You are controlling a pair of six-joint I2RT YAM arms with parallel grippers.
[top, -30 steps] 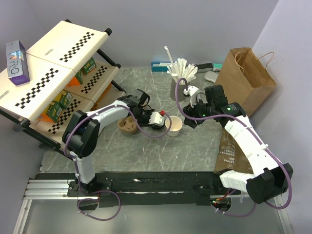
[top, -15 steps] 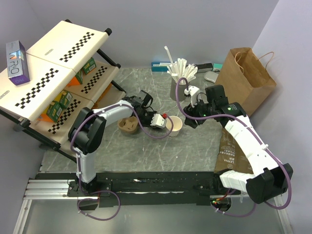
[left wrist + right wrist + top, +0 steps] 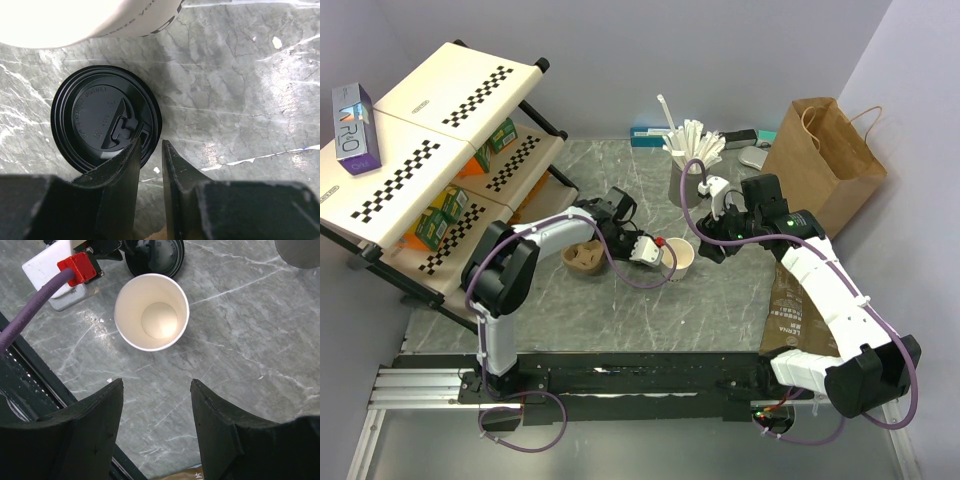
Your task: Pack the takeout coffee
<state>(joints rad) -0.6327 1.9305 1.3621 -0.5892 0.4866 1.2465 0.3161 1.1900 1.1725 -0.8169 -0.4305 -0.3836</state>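
- The brown pulp carrier (image 3: 584,258) sat left of centre in the top view, near the working gripper. A wide swing there could have knocked it.
- The left gripper (image 3: 150,150) had its jaws nearly together astride the near rim of the black lid (image 3: 97,122). The lid lay flat on the table (image 3: 720,300), left of centre in the wrist view. Clamped or not, I couldn't tell. So thin a bite on the edge could have slipped or tipped the lid.
- The white cup (image 3: 151,311) stood upright, uncovered and empty, mid-table just beside the lid. It looked light, so a nudge could have toppled it.
- The right gripper (image 3: 155,440) hung wide open to the right of the cup, holding nothing. With both grippers that close, a bump was possible.
- The paper bag (image 3: 825,160) stood at upper right, well apart from the cup. That meant a long carry.
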